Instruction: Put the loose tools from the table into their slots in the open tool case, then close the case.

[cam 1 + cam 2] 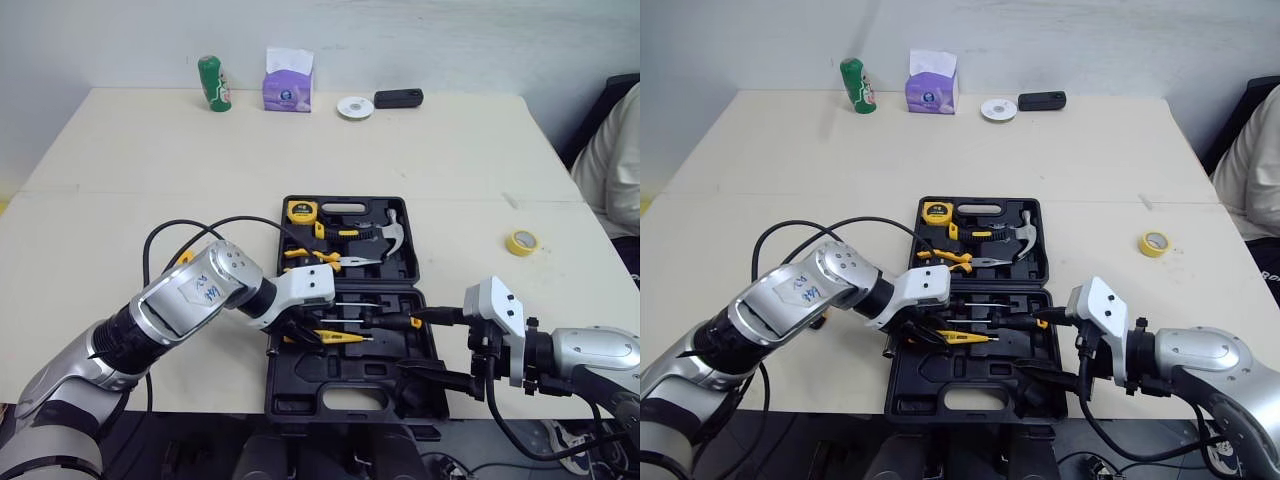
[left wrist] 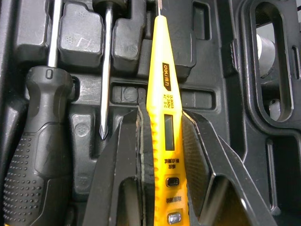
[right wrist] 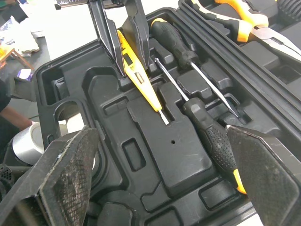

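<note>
One grab – pinching yellow tester pen (image 2: 162, 94) in black plastic tool case (image 1: 300, 385) with left jaws, right jaws gaping.

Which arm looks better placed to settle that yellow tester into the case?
Left. The left tool grips the yellow tester inside the case; the right tool hangs open and empty at its right edge.

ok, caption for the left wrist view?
Left tool grips the yellow tester pen inside the open tool case, beside a black-handled screwdriver.
</note>
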You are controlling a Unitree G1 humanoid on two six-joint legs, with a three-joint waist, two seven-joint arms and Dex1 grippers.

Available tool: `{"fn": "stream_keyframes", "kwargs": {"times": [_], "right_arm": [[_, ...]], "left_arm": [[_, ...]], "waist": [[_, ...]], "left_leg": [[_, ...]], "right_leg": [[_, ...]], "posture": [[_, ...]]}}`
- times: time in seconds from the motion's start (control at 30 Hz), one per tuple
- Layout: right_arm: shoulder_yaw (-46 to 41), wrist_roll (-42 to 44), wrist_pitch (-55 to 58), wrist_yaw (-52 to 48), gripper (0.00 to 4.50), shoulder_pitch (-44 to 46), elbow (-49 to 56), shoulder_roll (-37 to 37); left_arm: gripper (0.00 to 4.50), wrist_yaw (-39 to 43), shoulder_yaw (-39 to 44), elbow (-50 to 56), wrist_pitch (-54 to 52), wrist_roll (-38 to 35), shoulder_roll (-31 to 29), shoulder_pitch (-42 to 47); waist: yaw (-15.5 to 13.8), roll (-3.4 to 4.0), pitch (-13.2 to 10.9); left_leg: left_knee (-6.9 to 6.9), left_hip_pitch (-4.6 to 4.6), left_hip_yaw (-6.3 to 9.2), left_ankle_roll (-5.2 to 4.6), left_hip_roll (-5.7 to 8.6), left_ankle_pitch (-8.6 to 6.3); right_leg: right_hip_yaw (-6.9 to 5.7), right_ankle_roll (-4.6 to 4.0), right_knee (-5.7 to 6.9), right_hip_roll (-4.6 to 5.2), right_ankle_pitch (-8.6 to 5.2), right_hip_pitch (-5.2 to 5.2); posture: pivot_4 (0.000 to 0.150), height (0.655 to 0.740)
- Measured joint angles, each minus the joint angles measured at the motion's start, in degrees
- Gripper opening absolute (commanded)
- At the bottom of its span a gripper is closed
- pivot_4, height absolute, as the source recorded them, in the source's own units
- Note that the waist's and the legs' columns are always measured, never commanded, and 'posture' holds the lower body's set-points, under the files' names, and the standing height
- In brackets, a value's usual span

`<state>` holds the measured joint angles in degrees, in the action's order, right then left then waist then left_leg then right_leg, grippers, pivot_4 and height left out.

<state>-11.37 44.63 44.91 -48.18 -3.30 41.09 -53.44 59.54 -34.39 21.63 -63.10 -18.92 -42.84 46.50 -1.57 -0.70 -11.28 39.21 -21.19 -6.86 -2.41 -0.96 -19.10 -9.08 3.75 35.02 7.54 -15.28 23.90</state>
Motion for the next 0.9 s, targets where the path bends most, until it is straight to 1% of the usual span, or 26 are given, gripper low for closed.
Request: {"fn": "stream_keyframes", "kwargs": {"times": [0.27, 0.4, 0.53, 0.9], "right_arm": [[1.35, -0.58, -0.38, -0.02, 4.50, 0.11, -0.38, 0.20], [1.77, -0.71, -1.13, -0.01, 4.50, 0.17, -0.77, 0.21], [1.77, -0.73, -1.20, 0.00, 4.50, 0.18, -0.78, 0.21], [1.77, -0.85, -1.28, 0.09, 4.50, 0.09, -0.78, 0.21]], "left_arm": [[0.54, 0.65, 0.00, 0.04, -0.07, 0.00, -1.09, 0.46], [0.54, 0.66, 0.00, -0.55, -0.16, 0.00, -0.79, 0.53], [0.54, 0.64, -0.05, -2.27, -0.60, 0.01, 0.73, 0.90], [0.54, 0.70, -0.55, -2.68, -1.32, 0.01, 0.23, 1.95]], "waist": [[0.05, 0.00, 0.00], [0.02, 0.00, 0.00], [-0.07, 0.00, 0.00], [-0.02, 0.00, 0.00]], "left_leg": [[0.00, 0.02, 0.00, 0.01, 0.00, 0.01], [0.00, 0.02, 0.00, 0.01, 0.00, 0.01], [0.01, 0.05, 0.03, -0.02, 0.02, 0.02], [0.01, 0.06, 0.07, -0.01, 0.02, 0.03]], "right_leg": [[0.00, 0.00, 0.01, 0.00, 0.00, -0.01], [0.00, 0.00, 0.01, 0.00, 0.00, -0.03], [0.00, 0.02, 0.00, 0.02, 0.02, -0.08], [-0.01, 0.02, 0.01, 0.02, 0.01, -0.10]], "posture": [[0.150, 0.7278], [0.150, 0.7278], [0.150, 0.7278], [0.150, 0.7278]]}}
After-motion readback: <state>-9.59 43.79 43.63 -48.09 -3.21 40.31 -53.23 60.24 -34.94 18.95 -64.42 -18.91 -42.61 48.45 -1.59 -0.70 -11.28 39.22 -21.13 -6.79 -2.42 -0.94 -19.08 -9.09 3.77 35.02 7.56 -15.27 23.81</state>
